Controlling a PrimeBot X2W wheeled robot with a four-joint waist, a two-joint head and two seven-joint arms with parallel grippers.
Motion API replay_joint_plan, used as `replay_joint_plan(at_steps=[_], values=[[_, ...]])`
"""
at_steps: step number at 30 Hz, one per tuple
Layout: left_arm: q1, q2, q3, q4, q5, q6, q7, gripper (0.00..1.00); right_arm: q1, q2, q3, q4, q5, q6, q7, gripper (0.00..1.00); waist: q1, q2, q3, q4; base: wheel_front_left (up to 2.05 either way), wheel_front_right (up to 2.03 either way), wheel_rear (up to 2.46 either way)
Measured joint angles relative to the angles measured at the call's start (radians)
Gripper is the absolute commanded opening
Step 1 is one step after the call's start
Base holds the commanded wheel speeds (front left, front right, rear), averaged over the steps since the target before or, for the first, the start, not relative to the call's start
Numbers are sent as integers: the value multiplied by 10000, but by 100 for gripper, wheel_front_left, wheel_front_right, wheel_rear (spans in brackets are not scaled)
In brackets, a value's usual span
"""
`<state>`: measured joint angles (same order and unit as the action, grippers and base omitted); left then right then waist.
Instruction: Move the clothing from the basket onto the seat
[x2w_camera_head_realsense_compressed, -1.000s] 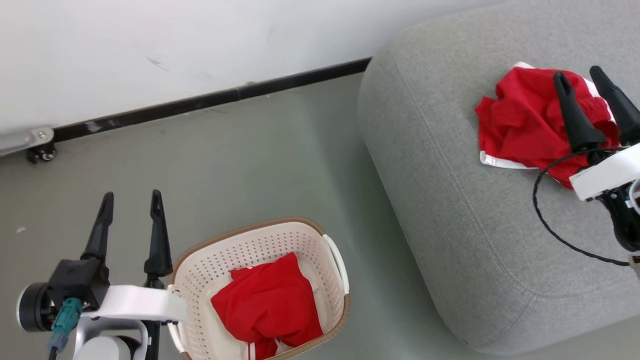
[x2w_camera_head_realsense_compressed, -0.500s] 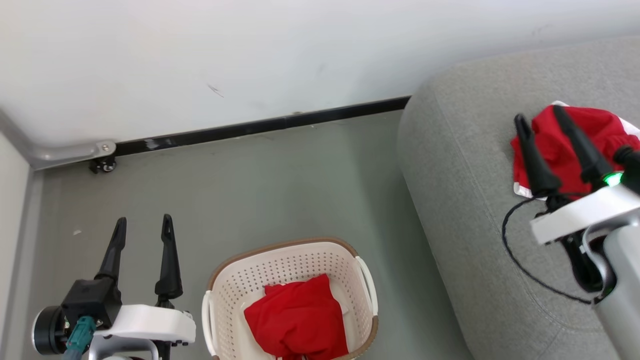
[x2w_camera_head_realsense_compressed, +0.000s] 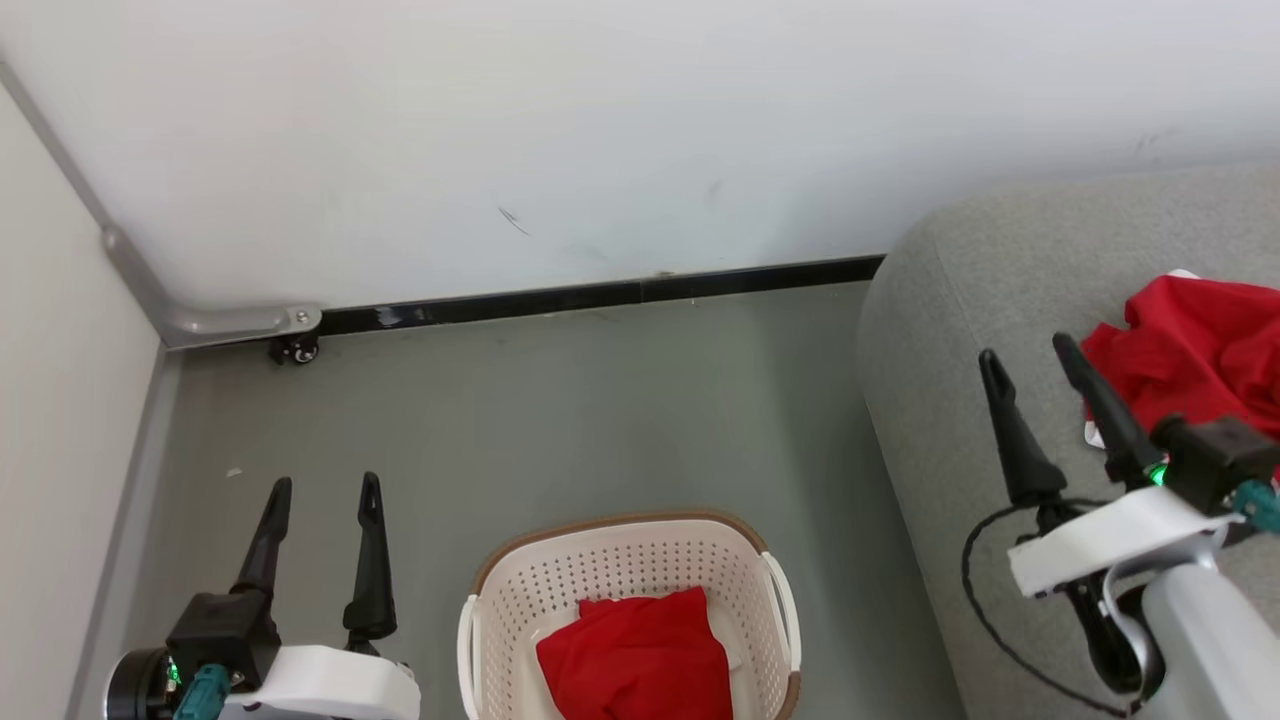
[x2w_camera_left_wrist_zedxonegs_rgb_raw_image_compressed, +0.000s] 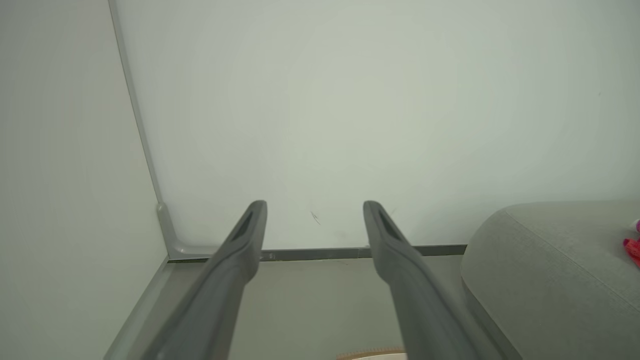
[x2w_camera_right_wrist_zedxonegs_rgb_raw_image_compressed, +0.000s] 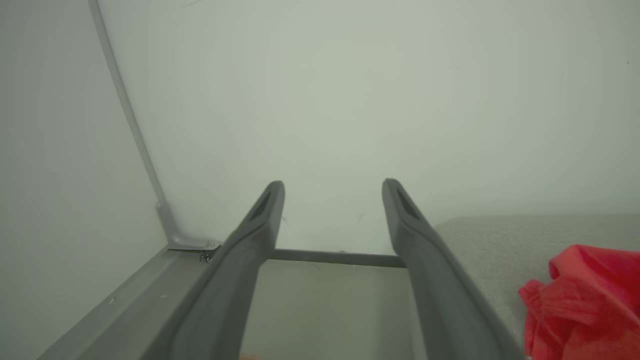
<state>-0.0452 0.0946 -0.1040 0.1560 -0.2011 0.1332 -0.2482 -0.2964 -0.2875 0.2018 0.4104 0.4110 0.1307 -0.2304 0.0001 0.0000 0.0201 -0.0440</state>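
Note:
A cream-white perforated basket (x2w_camera_head_realsense_compressed: 625, 550) with a brown rim stands on the floor at the bottom centre of the head view. One piece of red clothing (x2w_camera_head_realsense_compressed: 640, 655) lies inside it. A second red garment (x2w_camera_head_realsense_compressed: 1195, 350) with white trim lies on the light grey seat (x2w_camera_head_realsense_compressed: 960, 330) at the right, also seen in the right wrist view (x2w_camera_right_wrist_zedxonegs_rgb_raw_image_compressed: 585, 305). My left gripper (x2w_camera_head_realsense_compressed: 322, 485) is open and empty, left of the basket over the floor. My right gripper (x2w_camera_head_realsense_compressed: 1028, 352) is open and empty over the seat's left part, just left of the garment there.
A white wall with a black skirting strip (x2w_camera_head_realsense_compressed: 600, 295) runs behind. A second wall and grey corner bracket (x2w_camera_head_realsense_compressed: 215, 322) close off the left. Grey floor (x2w_camera_head_realsense_compressed: 560, 410) lies between the basket, the wall and the seat.
The camera has swung left and upward, so the whole picture has shifted right and down. My right gripper has drawn back off the red garment on the seat and now stands beside it.

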Motion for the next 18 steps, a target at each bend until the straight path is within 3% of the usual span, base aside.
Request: replay_joint_plan(at_steps=[8,18], values=[[62,-42,-194,174,194,-15,0,100,1240,1009,-447,-192,-583,0,-63,100,0,0,-328,329,0,0,0],[268,-69,-322,399,226,-59,0,100,2134,1741,-922,-550,-1434,0,-75,100,0,0,-652,483,0,0,0]])
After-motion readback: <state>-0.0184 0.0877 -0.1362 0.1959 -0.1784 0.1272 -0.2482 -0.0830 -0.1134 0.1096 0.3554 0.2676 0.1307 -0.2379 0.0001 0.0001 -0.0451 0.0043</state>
